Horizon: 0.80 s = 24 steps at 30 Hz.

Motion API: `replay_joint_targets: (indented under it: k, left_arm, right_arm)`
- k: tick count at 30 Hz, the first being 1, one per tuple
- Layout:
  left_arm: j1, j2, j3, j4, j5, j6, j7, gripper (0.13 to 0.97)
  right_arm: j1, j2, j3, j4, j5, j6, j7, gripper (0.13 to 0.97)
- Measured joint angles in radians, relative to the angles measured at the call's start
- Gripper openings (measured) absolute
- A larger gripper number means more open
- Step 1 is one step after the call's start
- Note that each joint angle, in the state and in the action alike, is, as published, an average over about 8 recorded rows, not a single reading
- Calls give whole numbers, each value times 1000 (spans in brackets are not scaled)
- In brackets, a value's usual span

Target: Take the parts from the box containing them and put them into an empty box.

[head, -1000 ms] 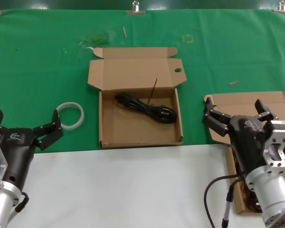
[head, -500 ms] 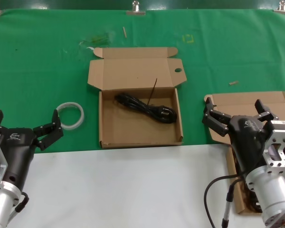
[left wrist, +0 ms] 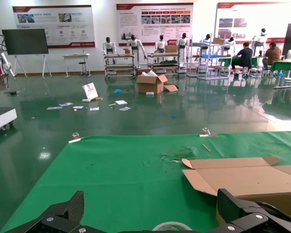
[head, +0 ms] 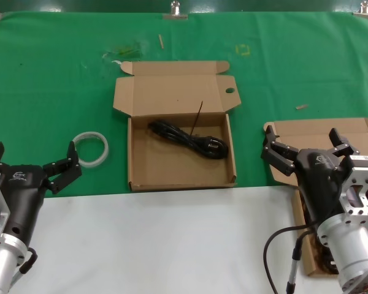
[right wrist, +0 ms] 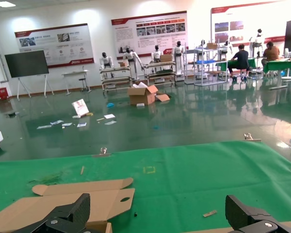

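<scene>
Both grippers wait with fingers spread near the bench's front edge; one cord lies in the holed box.

Head view: the box with a hole in its lid wing [head: 181,147] sits at centre on the green bench [head: 49,79], a coiled black cord [head: 189,139] inside it. A tape ring [head: 90,149] lies at its 9 o'clock. The left gripper [head: 30,164] hovers at 8 o'clock, the right gripper [head: 306,147] at 4 o'clock, over the second box [head: 322,130], whose contents are hidden.
Left wrist view: the left gripper's fingertips [left wrist: 70,206] stand wide apart above the green cloth.
Right wrist view: the right gripper's fingertips [right wrist: 77,208] are likewise wide apart, empty.
</scene>
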State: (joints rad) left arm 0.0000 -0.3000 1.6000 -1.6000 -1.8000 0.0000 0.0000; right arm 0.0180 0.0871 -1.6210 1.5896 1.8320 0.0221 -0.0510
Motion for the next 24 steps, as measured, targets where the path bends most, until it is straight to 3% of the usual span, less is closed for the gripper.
replay_joint_targets:
  k: [24]
  left_arm:
    - [0, 0, 0, 0, 0, 0, 0, 965]
  right_arm:
    - [0, 0, 0, 0, 0, 0, 0, 966]
